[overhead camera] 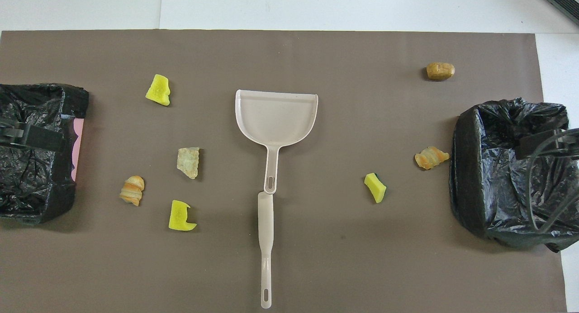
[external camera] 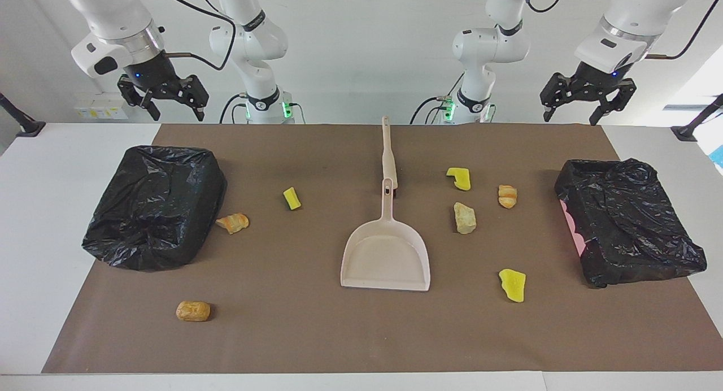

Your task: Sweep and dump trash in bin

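Several trash chunks lie scattered on the brown mat. Toward the left arm's end are a yellow piece [external camera: 460,178], a tan-orange lump [external camera: 507,196], a pale rock-like lump [external camera: 465,218] and another yellow piece [external camera: 513,285]. Toward the right arm's end lie a yellow piece [external camera: 292,198], an orange lump [external camera: 232,222] and a brown lump [external camera: 193,311]. A beige dustpan [external camera: 385,255] lies mid-mat, and a beige brush [external camera: 388,153] lies in line with its handle, nearer the robots. Black-bagged bins stand at each end [external camera: 158,204] [external camera: 627,221]. Right gripper [external camera: 176,113] and left gripper [external camera: 584,113] hang high, open and empty.
The brown mat [overhead camera: 316,267] covers most of the white table [external camera: 34,210]. Each bin sits at one end of the mat, under its own arm's raised gripper. The bin at the left arm's end shows a pink wall [overhead camera: 78,141] under its bag.
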`<move>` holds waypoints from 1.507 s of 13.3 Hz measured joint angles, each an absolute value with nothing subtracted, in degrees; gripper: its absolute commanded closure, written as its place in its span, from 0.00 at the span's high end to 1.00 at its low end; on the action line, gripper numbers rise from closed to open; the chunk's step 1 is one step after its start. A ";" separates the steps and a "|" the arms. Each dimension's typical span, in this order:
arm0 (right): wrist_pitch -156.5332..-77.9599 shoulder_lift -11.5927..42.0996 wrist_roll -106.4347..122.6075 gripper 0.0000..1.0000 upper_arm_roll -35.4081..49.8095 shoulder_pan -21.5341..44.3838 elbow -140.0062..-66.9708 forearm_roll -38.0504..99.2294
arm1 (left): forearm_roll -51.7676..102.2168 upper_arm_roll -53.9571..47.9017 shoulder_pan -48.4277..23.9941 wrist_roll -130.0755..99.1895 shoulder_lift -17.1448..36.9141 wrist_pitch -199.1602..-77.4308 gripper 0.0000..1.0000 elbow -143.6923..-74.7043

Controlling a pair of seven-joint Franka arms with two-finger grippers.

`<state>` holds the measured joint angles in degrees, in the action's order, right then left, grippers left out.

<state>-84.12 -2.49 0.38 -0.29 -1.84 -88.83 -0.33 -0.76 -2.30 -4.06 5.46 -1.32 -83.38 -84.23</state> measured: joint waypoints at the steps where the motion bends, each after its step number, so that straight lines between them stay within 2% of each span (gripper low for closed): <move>1: -84.86 -2.51 0.36 1.00 -0.29 -1.84 -89.14 -0.33 | -0.76 -2.31 -4.06 5.47 -1.32 -83.34 1.00 -84.23; 15: -85.98 -3.06 0.22 1.00 -0.66 -0.81 -89.73 -0.27 | -0.55 -3.54 -5.04 5.46 -2.35 -83.09 1.00 -85.44; 20: -85.74 -3.19 0.22 1.00 -0.40 0.46 -89.90 -0.27 | -0.32 -3.64 -7.88 5.45 -6.06 -83.67 1.00 -91.47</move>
<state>-85.74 -3.19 0.22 -0.40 0.46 -89.90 -0.27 -0.32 -3.64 -7.88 5.45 -6.06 -83.67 -91.47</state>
